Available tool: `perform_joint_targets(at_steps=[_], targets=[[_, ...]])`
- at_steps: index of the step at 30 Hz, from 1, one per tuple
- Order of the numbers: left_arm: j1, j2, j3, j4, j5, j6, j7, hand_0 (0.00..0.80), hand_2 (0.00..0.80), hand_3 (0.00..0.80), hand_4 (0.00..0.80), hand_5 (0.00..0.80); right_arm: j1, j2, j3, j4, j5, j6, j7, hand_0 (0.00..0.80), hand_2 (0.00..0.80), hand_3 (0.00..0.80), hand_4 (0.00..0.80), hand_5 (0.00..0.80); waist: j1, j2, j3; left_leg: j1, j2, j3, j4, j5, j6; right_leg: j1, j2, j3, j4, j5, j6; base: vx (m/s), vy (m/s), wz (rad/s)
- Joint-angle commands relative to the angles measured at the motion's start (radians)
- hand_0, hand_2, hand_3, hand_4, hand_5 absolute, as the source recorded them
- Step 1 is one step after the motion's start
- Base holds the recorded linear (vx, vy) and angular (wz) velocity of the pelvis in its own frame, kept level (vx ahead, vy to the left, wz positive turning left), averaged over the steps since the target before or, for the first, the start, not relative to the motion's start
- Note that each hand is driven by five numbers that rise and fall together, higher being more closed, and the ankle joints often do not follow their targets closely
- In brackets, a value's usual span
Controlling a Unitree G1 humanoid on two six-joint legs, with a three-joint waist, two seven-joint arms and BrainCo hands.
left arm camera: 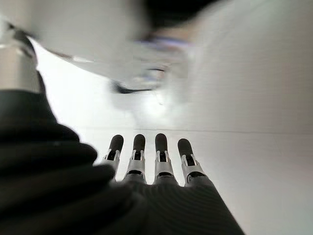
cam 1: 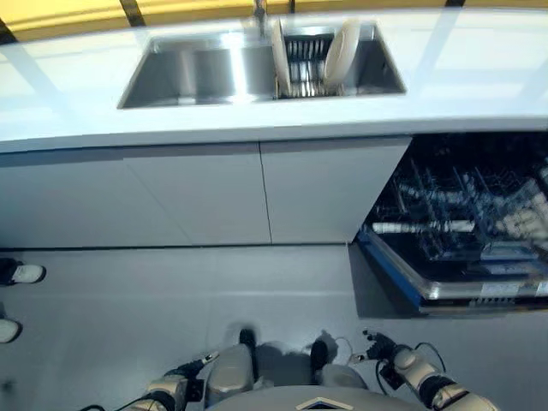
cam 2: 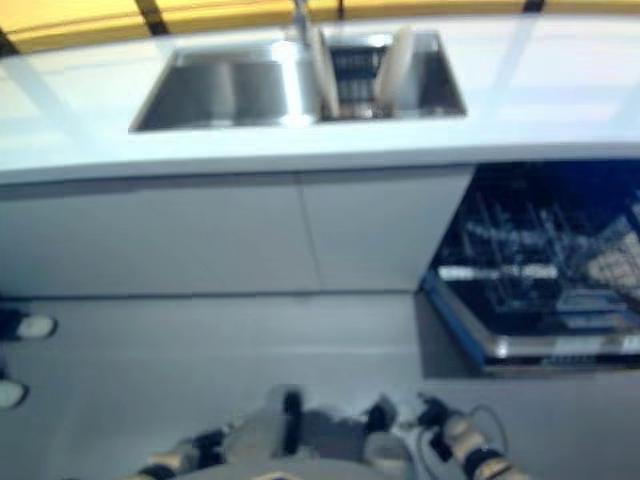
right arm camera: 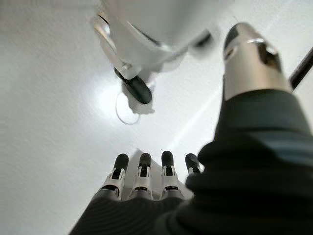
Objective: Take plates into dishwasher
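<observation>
Two white plates stand on edge in a dish rack (cam 1: 304, 73) in the right basin of the sink: one plate (cam 1: 342, 53) on the right, another plate (cam 1: 280, 56) on the left. The dishwasher (cam 1: 462, 223) stands open at the right, its lower rack (cam 1: 479, 214) pulled out with white items in it. My left hand (cam 1: 171, 390) hangs low at the bottom left, fingers (left arm camera: 139, 152) straight and empty. My right hand (cam 1: 402, 364) hangs low at the bottom right, fingers (right arm camera: 145, 169) straight and empty. Both are far from the plates.
A white counter (cam 1: 103, 103) runs across the top with the steel sink (cam 1: 197, 73) and a tap (cam 1: 259, 13). Grey cabinet doors (cam 1: 205, 193) stand below. A person's shoes (cam 1: 21, 274) show at the left edge on the grey floor.
</observation>
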Motion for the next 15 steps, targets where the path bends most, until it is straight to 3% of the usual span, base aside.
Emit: perform_joint_targets(at_steps=[1, 3, 7, 15], targets=[[0.05, -0.007, 0.007, 0.014, -0.001, -0.003, -0.02, 0.0, 0.0, 0.0, 0.0, 0.0, 0.031, -0.037, -0.019, -0.025, 0.013, -0.001, 0.006, 0.0, 0.0, 0.0, 0.0, 0.0, 0.023, -0.008, -0.046, -0.148, -0.045, 0.013, 0.013, 0.086, 0.069, 0.207, -0.075, 0.06, -0.017, -0.095, 0.056, 0.26, 0.142, -0.06], [0.035, -0.003, 0.013, 0.019, -0.025, -0.01, -0.013, 0.0, 0.0, 0.0, 0.0, 0.0, 0.033, -0.027, -0.028, -0.013, 0.004, 0.01, 0.002, 0.0, 0.0, 0.0, 0.0, 0.0, 0.023, -0.019, -0.055, -0.164, -0.062, 0.029, 0.093, 0.033, 0.093, 0.212, -0.112, 0.053, 0.002, -0.099, 0.077, 0.175, 0.065, -0.22], [-0.012, 0.028, -0.007, -0.007, -0.013, 0.004, 0.004, 0.0, 0.0, 0.0, 0.0, 0.0, 0.033, -0.001, -0.029, -0.026, -0.021, -0.034, 0.01, 0.0, 0.0, 0.0, 0.0, 0.0, 0.034, -0.049, -0.066, -0.166, -0.066, 0.067, 0.158, -0.005, 0.11, 0.19, -0.178, -0.028, 0.024, -0.044, 0.123, 0.12, -0.031, -0.35], [-0.058, 0.059, -0.043, -0.034, 0.023, 0.016, -0.005, 0.0, 0.0, 0.0, 0.0, 0.0, 0.005, -0.001, 0.002, -0.092, 0.036, -0.061, 0.004, 0.0, 0.0, 0.0, 0.0, 0.0, 0.047, -0.076, -0.085, -0.212, -0.031, 0.072, 0.135, 0.008, 0.094, 0.15, -0.199, -0.04, -0.048, 0.001, 0.147, 0.019, -0.057, -0.1]])
